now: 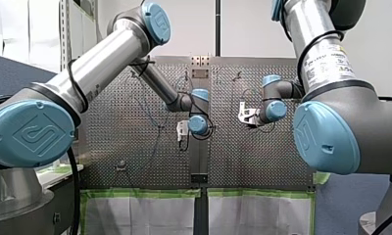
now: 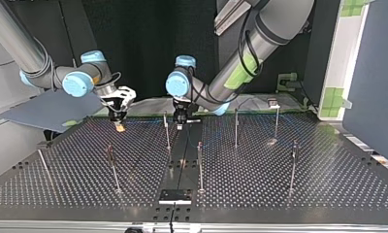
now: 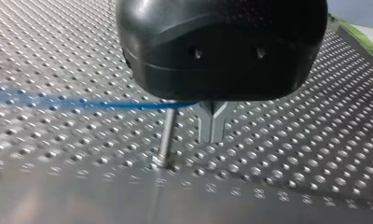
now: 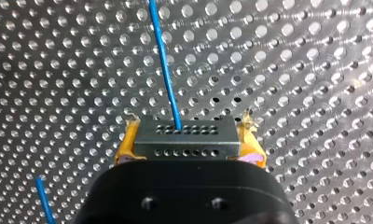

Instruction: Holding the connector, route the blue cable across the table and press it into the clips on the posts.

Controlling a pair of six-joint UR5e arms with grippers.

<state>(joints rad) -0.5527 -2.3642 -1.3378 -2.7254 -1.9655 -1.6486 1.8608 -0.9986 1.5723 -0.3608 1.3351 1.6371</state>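
Two grippers, one connector, one blue cable: my right gripper [image 2: 118, 118] hangs above the perforated table [image 2: 303, 194], close to the edge nearest the arms and well to one side of its central seam. Its yellow pads [image 4: 126, 148] are clamped on the short ends of the single grey connector [image 4: 184, 140]. The connector's long axis runs straight from pad to pad. Its face with two rows of holes points up toward the wrist camera, away from the table. The blue cable [image 4: 163, 60] leaves that face and runs ahead across the table. A second short stretch of blue shows beside the gripper's body.

My left gripper [image 3: 212, 123] stands near the seam, close by a post [image 3: 166, 135]. Its metal fingers are drawn together. The cable comes in level from one side and reaches their base under the black housing. Whether it is pinched there cannot be told.

Seven thin upright posts [image 2: 200, 165] can be counted across the table in the top view. One black plate [image 2: 175, 196] lies at the middle of the edge farthest from the arms.
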